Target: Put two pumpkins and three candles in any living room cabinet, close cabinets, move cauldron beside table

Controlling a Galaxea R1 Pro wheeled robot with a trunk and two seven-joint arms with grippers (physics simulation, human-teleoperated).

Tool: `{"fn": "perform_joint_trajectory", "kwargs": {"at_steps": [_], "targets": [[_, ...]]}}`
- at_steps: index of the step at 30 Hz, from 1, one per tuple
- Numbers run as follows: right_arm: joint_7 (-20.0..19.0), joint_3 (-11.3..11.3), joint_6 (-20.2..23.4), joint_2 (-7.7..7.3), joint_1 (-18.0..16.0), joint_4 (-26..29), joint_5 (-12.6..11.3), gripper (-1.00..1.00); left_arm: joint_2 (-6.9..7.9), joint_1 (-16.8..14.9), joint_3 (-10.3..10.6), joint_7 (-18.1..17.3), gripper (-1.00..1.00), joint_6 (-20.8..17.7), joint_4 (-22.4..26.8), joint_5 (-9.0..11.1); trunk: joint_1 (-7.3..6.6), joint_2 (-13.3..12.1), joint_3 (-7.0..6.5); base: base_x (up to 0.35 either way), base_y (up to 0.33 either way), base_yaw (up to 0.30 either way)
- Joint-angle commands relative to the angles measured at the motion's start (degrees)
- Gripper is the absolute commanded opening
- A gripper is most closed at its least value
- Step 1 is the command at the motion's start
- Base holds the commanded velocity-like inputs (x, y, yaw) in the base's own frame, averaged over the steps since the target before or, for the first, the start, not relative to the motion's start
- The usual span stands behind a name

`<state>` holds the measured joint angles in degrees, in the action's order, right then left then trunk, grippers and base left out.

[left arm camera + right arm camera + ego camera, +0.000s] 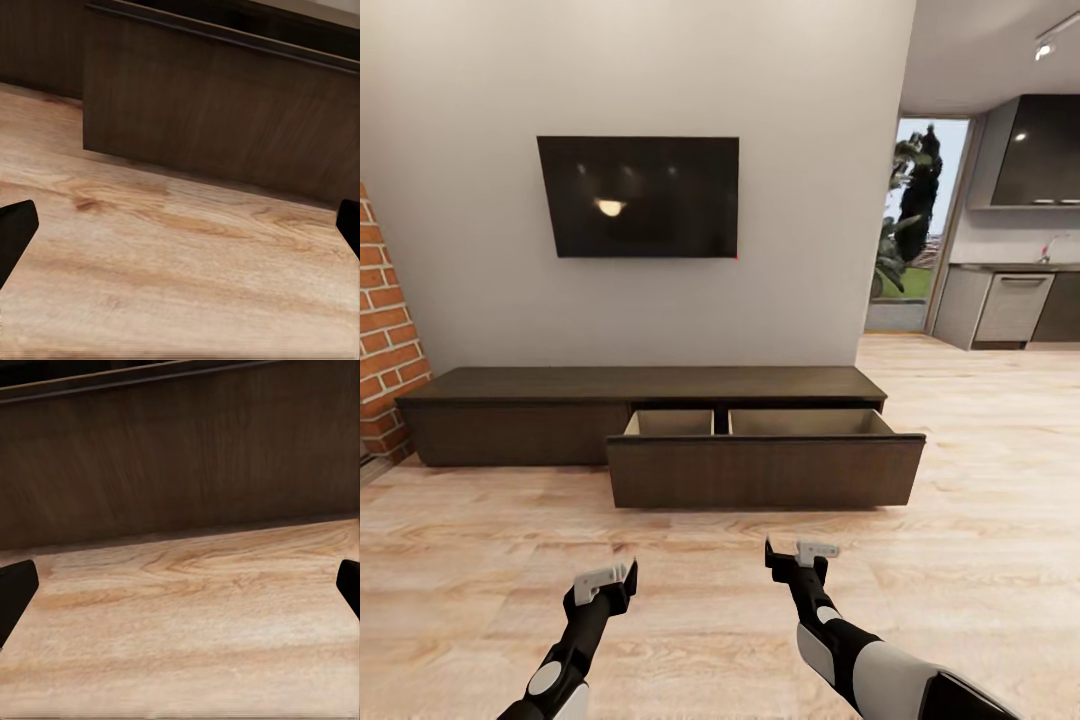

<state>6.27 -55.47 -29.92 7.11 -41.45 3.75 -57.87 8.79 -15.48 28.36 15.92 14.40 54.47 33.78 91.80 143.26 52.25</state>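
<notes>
Both end effectors were empty with their fingers spread apart: the left end effector (607,583) and the right end effector (800,553) hung low over the light wood plank floor (980,480), side by side, each aimed toward the furniture ahead. In each wrist view the dark fingertips sat at opposite edges, with bare floor between them and a dark-brown panel beyond. Just past the arms stood the cabinet (520,400), a long low dark-brown unit against the far wall, under a wall-mounted TV (638,196). Its right-hand drawer (765,470) was pulled out toward the robot, showing two pale wood compartments; no contents could be seen from this angle. Judging by this, the cabinet was not yet closed, and whether anything was stowed could not be told. A brick fireplace (385,340) edged the far left.
</notes>
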Motion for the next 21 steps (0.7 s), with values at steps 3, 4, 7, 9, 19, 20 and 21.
{"fn": "perform_joint_trajectory", "kwargs": {"at_steps": [3,4,7,9,19,20,21], "targets": [[0.5,-0.54,-0.05,0.01,-0.03,0.03,0.01,1.0,0.09,-0.07,0.44,0.42,1.0,0.36,0.03,0.5,0.06,0.07,0.73,0.0,0.0,0.0],[0.5,-0.56,-0.05,0.01,-0.03,0.03,0.01,1.0,0.09,-0.07,0.45,0.42,1.0,0.36,0.03,0.5,0.09,0.08,0.95,0.0,0.0,0.0],[0.5,-0.59,-0.01,0.01,-0.03,0.03,-0.02,1.0,0.11,-0.07,0.45,0.36,1.0,0.37,0.03,0.44,0.16,0.12,1.62,0.0,0.0,0.0],[0.5,-0.6,0.02,0.02,-0.03,0.03,0.0,1.0,0.12,-0.07,0.45,0.35,1.0,0.37,0.03,0.31,0.22,0.15,2.06,0.0,0.0,0.0],[0.5,-0.69,0.12,0.06,-0.03,0.05,0.04,1.0,0.63,0.07,0.38,0.3,1.0,0.26,2.73,-2.23,0.42,0.26,3.83,0.0,0.0,0.0],[0.5,-0.69,0.12,0.04,-0.03,0.07,0.04,1.0,0.65,0.08,0.42,0.37,1.0,0.07,3.48,-2.66,0.42,0.26,3.83,0.0,0.0,0.0],[0.5,-0.68,0.12,0.03,-0.03,0.09,0.04,1.0,0.58,0.09,0.52,0.42,1.0,-0.12,3.99,-3.01,0.42,0.26,3.83,0.062,0.0,0.0]]}}
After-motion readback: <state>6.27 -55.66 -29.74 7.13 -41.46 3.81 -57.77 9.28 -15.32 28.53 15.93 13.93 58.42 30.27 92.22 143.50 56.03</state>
